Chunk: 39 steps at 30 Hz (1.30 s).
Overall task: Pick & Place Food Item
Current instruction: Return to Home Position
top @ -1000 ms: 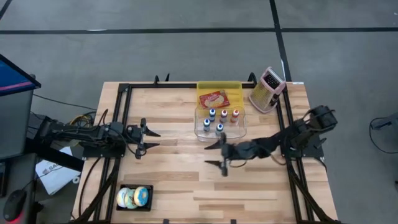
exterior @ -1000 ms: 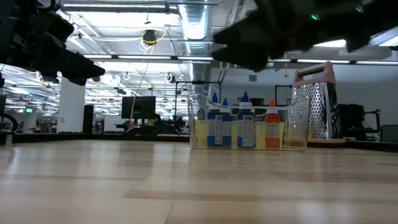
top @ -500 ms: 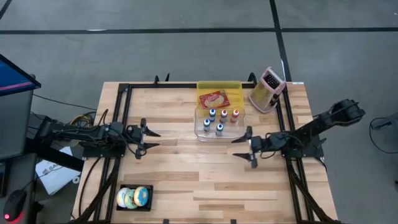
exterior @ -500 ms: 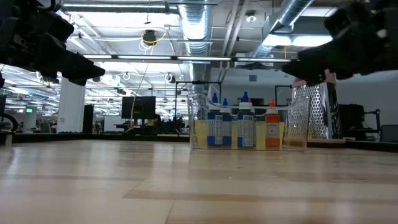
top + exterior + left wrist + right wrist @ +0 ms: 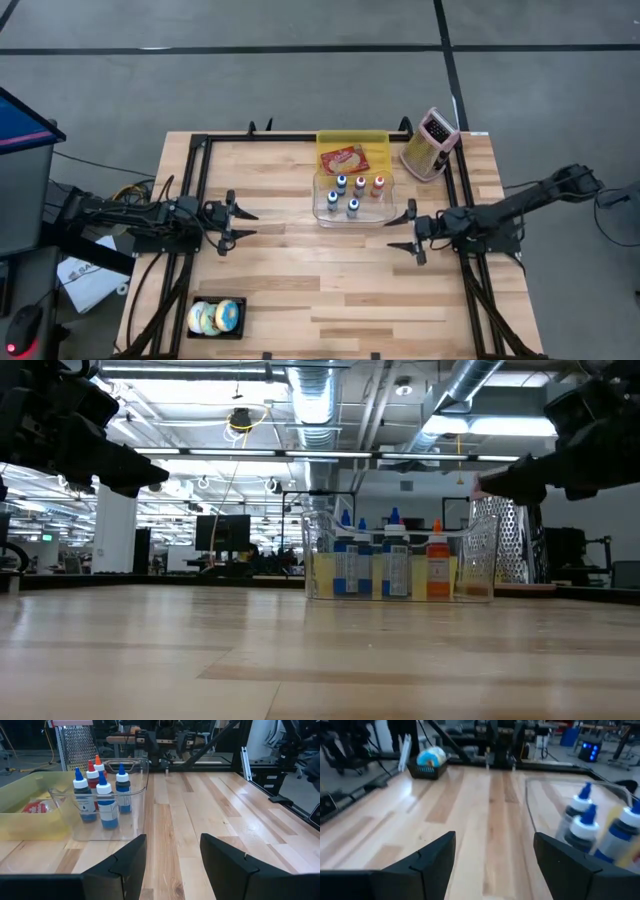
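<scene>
The donuts [image 5: 216, 316] lie together in the black bin [image 5: 243, 312], which sits well apart from the tub [image 5: 320, 196], off past the left gripper [image 5: 250, 224] toward the table's front edge. From the right wrist view the bin [image 5: 422, 770] shows far across the boards with a blue donut [image 5: 431, 756] heaped above its rim. Nothing of the task's food lies loose near the tub, so the placing looks finished — what remains, I judge, is only parking the arms.

That would explain the poses. The right gripper [image 5: 393, 233] hangs just beside the tub's right front corner, raised off the wood and touching nothing; its arm stretches nearly flat from its base on the side of the tub away from the bin, folded low rather than reaching. Its fingers stand wide apart and hold nothing.

The left gripper waits on the tub's other side, well apart from it, pointing toward it, arm laid level and drawn in close to its base. Its fingers [image 5: 125, 865] are spread too, empty.

Bottles [image 5: 352, 206] stand upright inside the tub, undisturbed, with both grippers clear of its walls.
</scene>
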Each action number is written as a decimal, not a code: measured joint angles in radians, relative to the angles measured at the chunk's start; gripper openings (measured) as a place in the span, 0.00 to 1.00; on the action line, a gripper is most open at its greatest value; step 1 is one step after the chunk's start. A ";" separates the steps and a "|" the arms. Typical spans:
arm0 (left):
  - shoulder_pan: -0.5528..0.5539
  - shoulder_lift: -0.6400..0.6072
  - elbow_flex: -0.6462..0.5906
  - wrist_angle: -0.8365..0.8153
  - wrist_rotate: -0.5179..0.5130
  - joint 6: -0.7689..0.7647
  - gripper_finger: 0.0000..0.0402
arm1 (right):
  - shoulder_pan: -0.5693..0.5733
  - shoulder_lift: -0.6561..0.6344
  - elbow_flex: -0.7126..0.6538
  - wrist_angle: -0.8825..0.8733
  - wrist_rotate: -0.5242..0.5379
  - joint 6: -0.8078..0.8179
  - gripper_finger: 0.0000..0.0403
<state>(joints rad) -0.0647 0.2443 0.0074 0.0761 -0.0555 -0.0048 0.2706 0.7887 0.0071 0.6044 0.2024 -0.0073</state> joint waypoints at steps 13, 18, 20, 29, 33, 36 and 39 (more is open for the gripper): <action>0.000 0.000 0.000 0.000 0.000 0.000 0.45 | -0.071 -0.538 0.000 -0.557 -0.013 -0.036 0.65; 0.000 0.000 0.000 0.000 0.000 0.000 0.45 | -0.109 -0.606 -0.001 -0.560 -0.025 -0.103 0.65; 0.000 0.000 0.000 0.000 0.000 0.000 0.45 | -0.136 -0.613 -0.001 -0.563 -0.025 -0.113 0.65; 0.000 0.000 0.000 0.000 0.000 0.000 0.45 | -0.266 -0.613 -0.001 -0.560 -0.021 0.031 0.65; 0.000 0.000 0.000 0.000 0.000 0.000 0.45 | -0.302 -0.613 -0.001 -0.560 -0.018 0.033 0.65; 0.000 0.000 0.000 0.001 0.000 0.000 0.45 | -0.315 -0.613 -0.002 -0.560 -0.018 0.034 0.65; 0.000 0.000 0.000 0.001 0.000 0.000 0.45 | -0.320 -0.613 -0.002 -0.560 -0.018 0.034 0.65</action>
<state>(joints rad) -0.0648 0.2442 0.0078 0.0769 -0.0555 -0.0048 -0.0490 0.1761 0.0055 0.0448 0.1840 0.0265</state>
